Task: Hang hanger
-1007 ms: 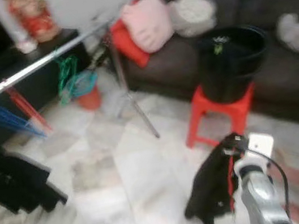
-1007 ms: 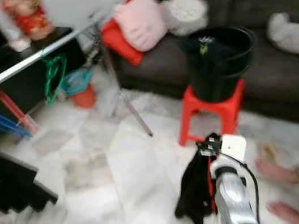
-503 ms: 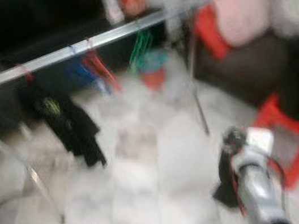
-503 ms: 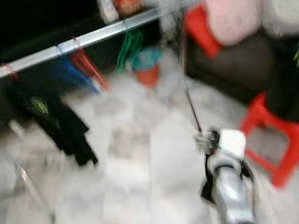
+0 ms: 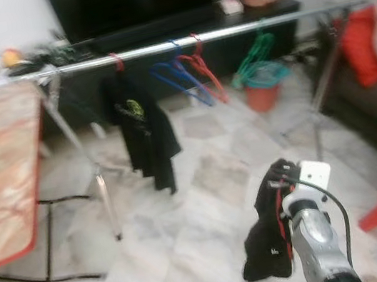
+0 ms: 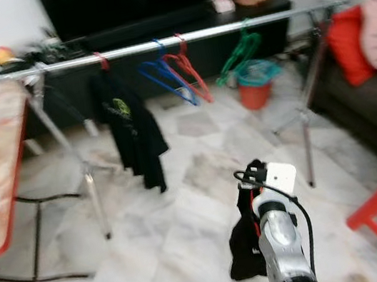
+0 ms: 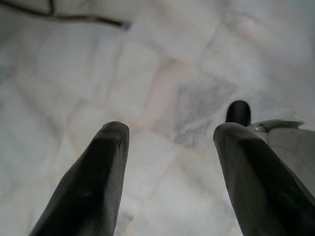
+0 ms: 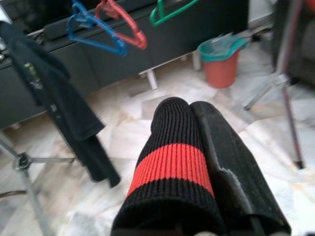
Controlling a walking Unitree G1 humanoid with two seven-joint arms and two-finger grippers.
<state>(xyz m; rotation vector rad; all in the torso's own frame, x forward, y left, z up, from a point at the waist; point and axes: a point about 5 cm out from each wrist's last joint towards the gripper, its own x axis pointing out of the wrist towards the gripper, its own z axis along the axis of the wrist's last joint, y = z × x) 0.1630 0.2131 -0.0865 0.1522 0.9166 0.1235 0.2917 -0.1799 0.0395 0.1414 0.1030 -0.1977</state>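
One black garment (image 5: 265,233) with red stripe (image 5: 283,223) clamped in right claw (image 8: 197,162); left claw (image 7: 170,142) open, idle. Risk: dangling cloth snags rail (image 5: 179,42) or neighbouring hangers (image 5: 188,76).

A black garment (image 5: 263,233) with a red stripe (image 5: 283,221) dangles from the right tool (image 8: 189,162), well short of the silver rail (image 5: 179,43) across the room.

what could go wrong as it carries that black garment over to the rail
The black garment hangs low from the right gripper, so it could drag on the marble floor. The rail already carries a black shirt and blue hanger, red hanger and green hanger that could snag.
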